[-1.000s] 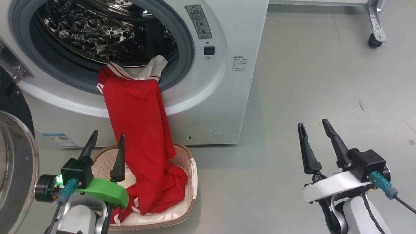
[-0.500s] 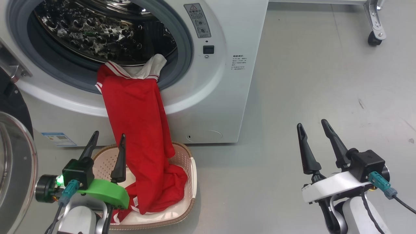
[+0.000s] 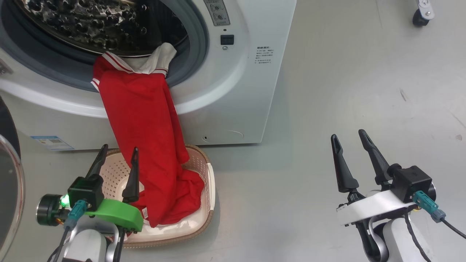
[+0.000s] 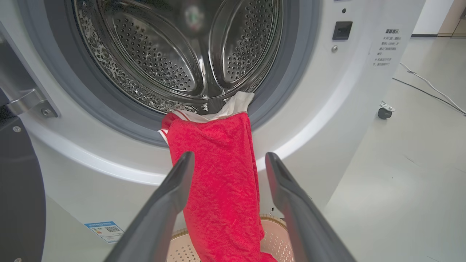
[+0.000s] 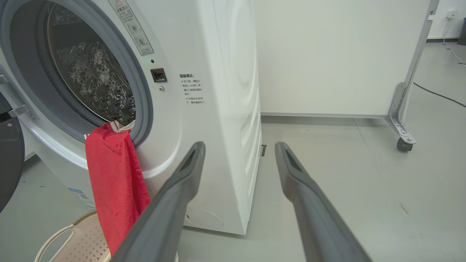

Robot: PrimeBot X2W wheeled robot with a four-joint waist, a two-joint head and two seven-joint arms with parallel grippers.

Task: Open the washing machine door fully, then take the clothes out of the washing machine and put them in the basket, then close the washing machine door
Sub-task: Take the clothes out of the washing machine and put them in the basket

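Camera dips a bit, nothing else moves; the clothes point(image 3: 145, 123) stay draped from the grey gasket point(image 3: 198, 47) of the washing machine point(image 3: 251, 91) into the perforated cream basket point(image 3: 210, 182), soft nubbly red cloth, white striped collar point(image 3: 160, 58); our left gripper point(image 3: 120, 147) and right gripper point(image 3: 347, 134) both gape empty, so we reckon the pull-out's half done.

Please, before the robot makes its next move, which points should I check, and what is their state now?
1. Door swung clear of opening: ok.
2. Left gripper open, empty: ok.
3. Right gripper open, empty: ok.
4. Clothes fully in basket: not ok, top end hangs on the washing machine opening.
5. Basket stands below them: ok.
6. Nothing more in drum: cannot tell, low front hidden.
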